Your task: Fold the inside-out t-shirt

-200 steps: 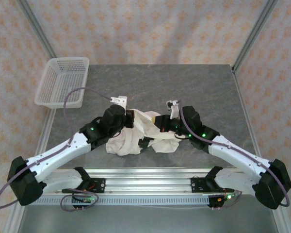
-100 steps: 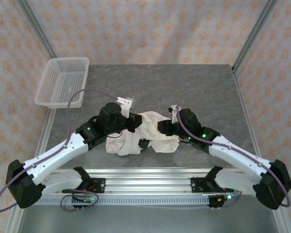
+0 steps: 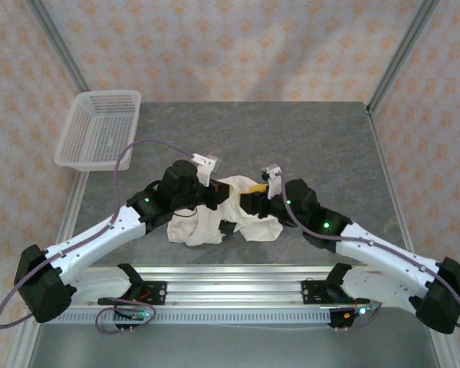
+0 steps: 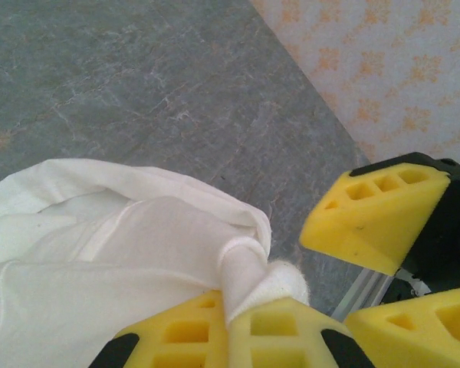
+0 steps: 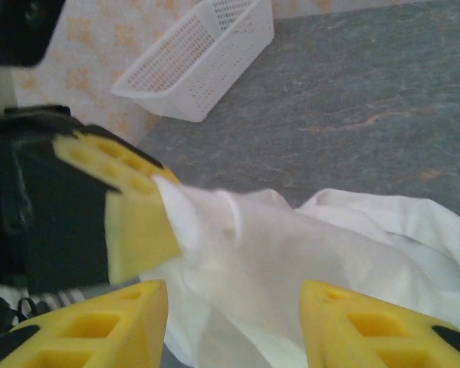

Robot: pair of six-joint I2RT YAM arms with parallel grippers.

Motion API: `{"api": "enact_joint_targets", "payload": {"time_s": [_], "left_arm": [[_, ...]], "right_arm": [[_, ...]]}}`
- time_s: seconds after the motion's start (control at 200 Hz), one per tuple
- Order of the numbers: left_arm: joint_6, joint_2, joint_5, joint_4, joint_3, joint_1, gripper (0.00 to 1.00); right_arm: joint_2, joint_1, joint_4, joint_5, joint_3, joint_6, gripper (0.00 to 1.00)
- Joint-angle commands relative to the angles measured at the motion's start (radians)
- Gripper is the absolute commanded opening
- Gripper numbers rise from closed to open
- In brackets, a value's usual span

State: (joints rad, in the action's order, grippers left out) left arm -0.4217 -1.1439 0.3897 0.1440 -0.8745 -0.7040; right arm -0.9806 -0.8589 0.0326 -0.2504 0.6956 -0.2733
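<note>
Wrist cams: left gripper (image 4: 234,320) pinches t-shirt (image 4: 115,245), prob. hem; right gripper (image 5: 230,310) spread, unclear from top cam.

Bench (image 3: 322,138): grey, stone-veined top. White plastic mesh basket (image 3: 100,130) sits at the far-left corner, its outer side seeming to hang past the bench's left edge. Walls (image 3: 238,46): pale paper with an orange floral print. Metal frame post (image 3: 402,54) rises at the far-right corner. Aluminium rail (image 3: 230,291) runs along the near edge.
</note>
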Motion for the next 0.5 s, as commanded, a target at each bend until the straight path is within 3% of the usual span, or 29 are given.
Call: {"api": "enact_joint_targets", "payload": {"time_s": [0.0,0.15,0.38,0.445,0.49], "left_arm": [[0.002,-0.001,0.007,-0.026,-0.033,0.01,0.0],[0.003,-0.001,-0.001,-0.023,-0.035,0.01,0.0],[0.001,0.017,-0.019,-0.026,-0.029,0.011,0.0],[0.008,0.035,-0.039,-0.027,-0.018,0.011,0.08],[0.012,0.061,-0.079,-0.019,-0.007,0.011,0.2]], "right_arm": [[-0.051,-0.004,0.082,-0.059,0.067,-0.137,0.43],[-0.097,-0.004,0.085,-0.115,0.084,-0.18,0.36],[-0.091,-0.004,-0.005,-0.035,0.085,-0.147,0.0],[-0.077,-0.002,-0.04,0.008,0.091,-0.137,0.0],[-0.058,0.003,-0.052,0.02,0.09,-0.132,0.0]]}}
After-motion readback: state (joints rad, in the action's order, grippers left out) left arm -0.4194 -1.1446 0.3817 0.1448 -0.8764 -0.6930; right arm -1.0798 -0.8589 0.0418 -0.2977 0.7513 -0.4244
